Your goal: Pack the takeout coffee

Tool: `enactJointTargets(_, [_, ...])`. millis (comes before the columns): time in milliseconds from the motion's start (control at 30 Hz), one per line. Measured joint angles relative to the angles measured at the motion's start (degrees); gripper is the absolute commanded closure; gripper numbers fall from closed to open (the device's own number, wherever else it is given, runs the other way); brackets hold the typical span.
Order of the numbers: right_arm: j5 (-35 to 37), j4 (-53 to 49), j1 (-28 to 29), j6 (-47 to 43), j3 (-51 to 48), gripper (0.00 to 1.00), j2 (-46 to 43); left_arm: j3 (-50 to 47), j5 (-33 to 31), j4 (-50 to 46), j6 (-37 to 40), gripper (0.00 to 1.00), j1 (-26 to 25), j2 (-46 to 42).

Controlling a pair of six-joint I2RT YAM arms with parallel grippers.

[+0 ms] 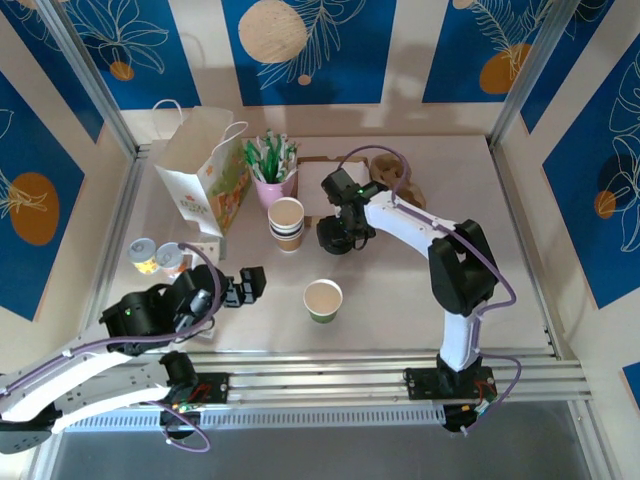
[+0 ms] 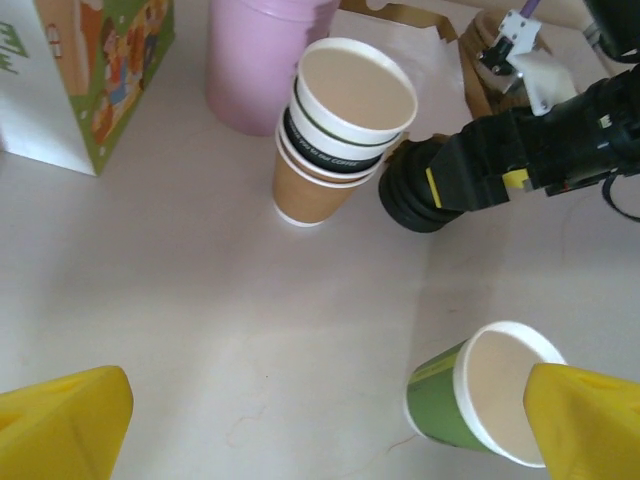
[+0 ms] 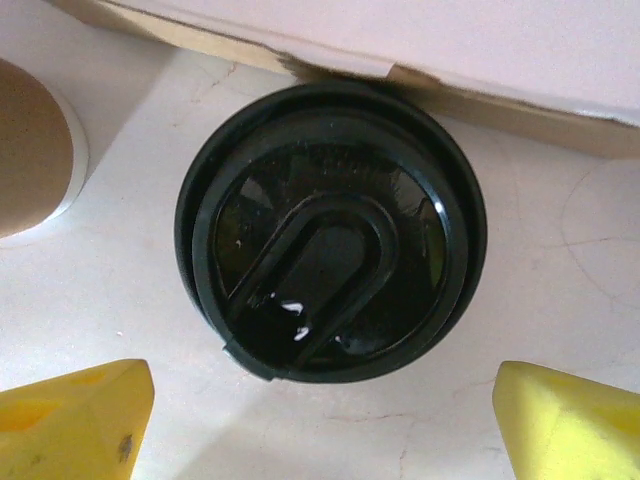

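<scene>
The takeout coffee's green paper cup stands upright and lidless on the table's middle, its pale inside showing. My left gripper is open to the left of it. In the left wrist view the cup sits just inside the right yellow fingertip, with bare table between the fingers of the gripper. My right gripper hangs open over a pile of black lids. The right wrist view has the gripper over the pile, touching nothing.
A white and green paper bag stands at the back left. Beside it are a pink cup of sticks and a stack of lidless beige cups. Two small cans sit at the left. A flat white box lies behind the lids.
</scene>
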Motion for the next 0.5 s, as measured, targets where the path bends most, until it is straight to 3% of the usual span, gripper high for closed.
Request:
enactJointTargets(367, [1.1, -0.2, -0.1, -1.0, 3.7, 0.12, 4.3, 0.0, -2.0, -3.1, 0.1, 0.00, 0.0, -0.7])
enactJointTargets(500, [1.3, -0.2, -0.4, -1.4, 4.3, 0.17, 5.4, 0.0, -2.0, -3.1, 0.1, 0.00, 0.0, -0.7])
